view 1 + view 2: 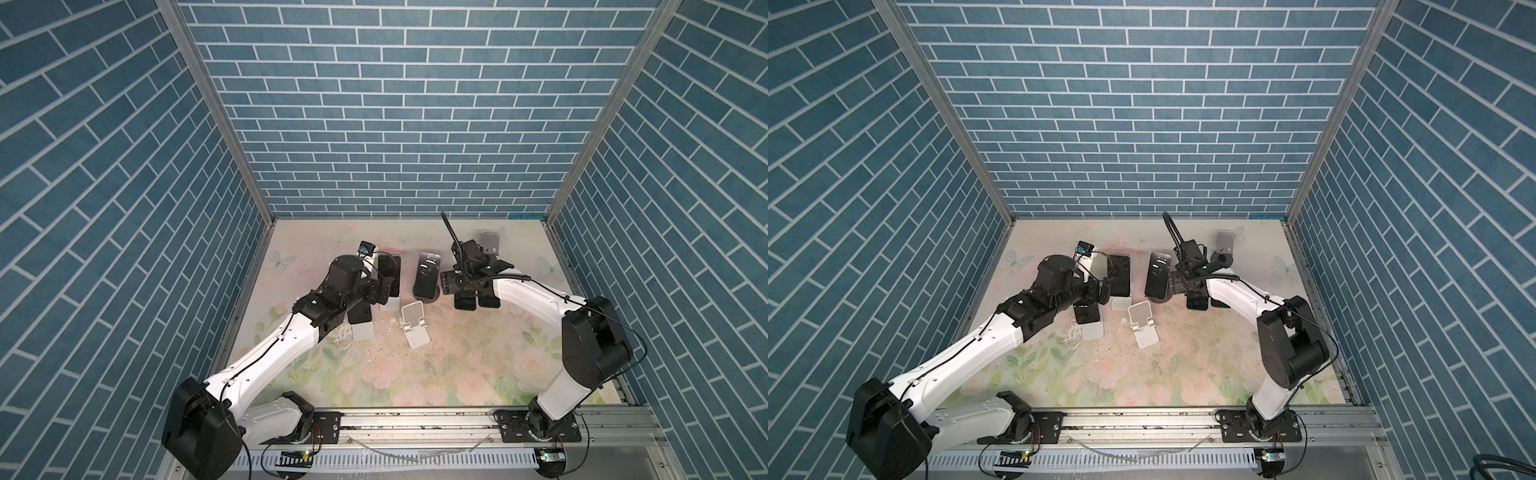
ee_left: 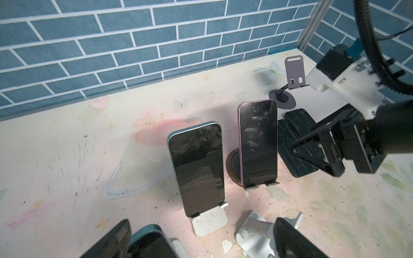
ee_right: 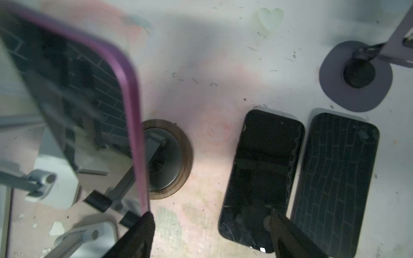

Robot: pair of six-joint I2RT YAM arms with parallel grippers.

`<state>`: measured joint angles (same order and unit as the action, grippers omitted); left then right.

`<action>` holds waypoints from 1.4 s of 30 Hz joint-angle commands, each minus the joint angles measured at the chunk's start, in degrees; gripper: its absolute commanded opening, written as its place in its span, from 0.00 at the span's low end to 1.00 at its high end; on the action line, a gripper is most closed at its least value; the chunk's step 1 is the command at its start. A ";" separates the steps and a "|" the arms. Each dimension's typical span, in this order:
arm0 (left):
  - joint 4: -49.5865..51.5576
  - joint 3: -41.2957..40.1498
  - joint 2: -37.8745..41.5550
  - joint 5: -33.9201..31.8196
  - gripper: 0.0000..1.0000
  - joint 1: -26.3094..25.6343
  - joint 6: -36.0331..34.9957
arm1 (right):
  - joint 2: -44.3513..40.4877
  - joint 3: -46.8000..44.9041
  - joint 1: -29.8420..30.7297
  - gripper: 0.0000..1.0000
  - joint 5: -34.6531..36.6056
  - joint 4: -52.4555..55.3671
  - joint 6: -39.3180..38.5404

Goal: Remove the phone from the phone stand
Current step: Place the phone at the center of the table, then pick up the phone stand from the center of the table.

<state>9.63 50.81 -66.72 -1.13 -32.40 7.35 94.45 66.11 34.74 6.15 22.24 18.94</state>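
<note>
Left claw (image 2: 202,221) wide, right claw (image 3: 210,216) half-open; three phones (image 2: 196,169) (image 2: 259,145) (image 2: 152,243) on stands (image 2: 210,223), two phones (image 3: 261,178) (image 3: 335,183) flat.

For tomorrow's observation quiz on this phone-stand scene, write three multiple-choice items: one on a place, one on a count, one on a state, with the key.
1. Where does the purple-edged phone rest?
A) on a white folding stand
B) on the round wood-rimmed stand
C) against the brick wall

2. How many phones lie flat on the table?
A) none
B) four
C) two

3. How does the left gripper stand?
A) open
B) shut on a phone
C) shut, empty

Key:
1 B, its lower edge sits on that stand's lip.
2 C, the flat phones lie side by side, screens up.
3 A, its fingers stand wide apart in the left wrist view.
</note>
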 commanded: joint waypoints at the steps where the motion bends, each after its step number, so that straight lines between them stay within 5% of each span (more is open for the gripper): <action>1: 0.86 0.52 1.48 -1.16 1.00 -0.24 0.88 | -3.94 -3.46 2.48 0.82 0.17 -4.62 -3.62; 16: 0.76 -0.62 3.02 -2.73 0.99 -0.21 2.05 | -13.42 -9.26 8.85 0.86 -3.24 -10.21 -6.07; 27: 2.59 -0.60 3.74 -5.83 0.99 -0.28 2.65 | -8.76 -5.82 16.44 0.99 0.86 -11.76 3.11; 42: 2.85 -1.75 5.49 -5.84 1.00 -0.21 2.15 | -1.98 -1.22 22.86 0.98 9.77 -9.89 7.69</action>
<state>11.77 50.30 -62.39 -6.42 -32.40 9.63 91.57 61.67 57.10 12.43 11.57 23.86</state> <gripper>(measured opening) 0.996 0.986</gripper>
